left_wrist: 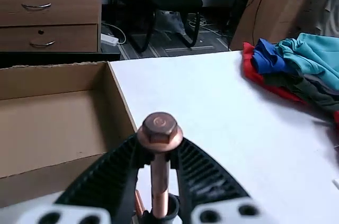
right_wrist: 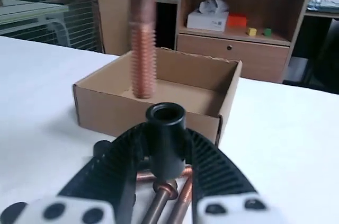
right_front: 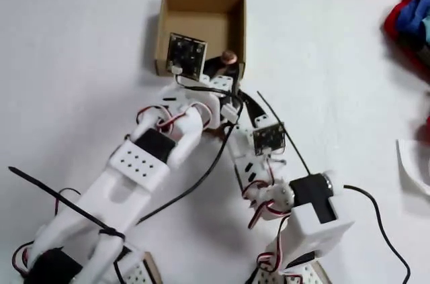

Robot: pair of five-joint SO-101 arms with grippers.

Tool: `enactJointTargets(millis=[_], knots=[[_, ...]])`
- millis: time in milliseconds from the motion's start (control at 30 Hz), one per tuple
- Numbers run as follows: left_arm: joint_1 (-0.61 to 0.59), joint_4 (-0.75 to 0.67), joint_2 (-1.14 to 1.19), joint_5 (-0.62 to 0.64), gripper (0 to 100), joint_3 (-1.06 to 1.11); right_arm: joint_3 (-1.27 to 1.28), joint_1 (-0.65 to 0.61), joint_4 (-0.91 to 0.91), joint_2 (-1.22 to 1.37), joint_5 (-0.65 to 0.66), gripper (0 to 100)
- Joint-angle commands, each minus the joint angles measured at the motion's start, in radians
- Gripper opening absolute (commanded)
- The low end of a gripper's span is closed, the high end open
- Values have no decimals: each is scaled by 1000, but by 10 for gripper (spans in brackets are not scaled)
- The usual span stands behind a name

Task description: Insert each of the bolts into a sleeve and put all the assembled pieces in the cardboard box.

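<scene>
The left gripper (left_wrist: 159,147) is shut tight on a bolt (left_wrist: 159,128), held upright just under its head. The right gripper (right_wrist: 166,136) clamps a black sleeve (right_wrist: 166,121) upright, mouth up. The bolt's threaded tip hangs just above and beside that mouth, not inside it. Beneath the right gripper lie loose bolts (right_wrist: 175,197). The box (right_wrist: 106,102) stands just beyond both grippers.

Both arms stretch forward, left claw (left_wrist: 159,150) and right claw (right_wrist: 166,139) each clamped tight.
</scene>
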Motion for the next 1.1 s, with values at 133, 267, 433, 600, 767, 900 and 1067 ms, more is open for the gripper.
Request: enactJointTargets(millis=[133, 267, 433, 600, 767, 900, 1067], knots=[[12, -14, -3, -8, 25, -59, -29, 8, -4, -7, -9, 20], [12, -37, -3, -8, 25, -42, -28, 1, -4, -7, -11, 20], [12, -91, 60, -9, 25, -35, -29, 1, -4, -7, -12, 20], [12, -129, 158, -9, 25, -45, -29, 5, -4, -7, -11, 20], [12, -127, 198, -9, 25, -59, -29, 8, -4, -7, -12, 20], [38, -121, 201, -9, 25, -50, -34, 5, -5, -7, -12, 20], [63, -89, 201, -9, 25, -51, -69, 31, -5, -8, -12, 20]])
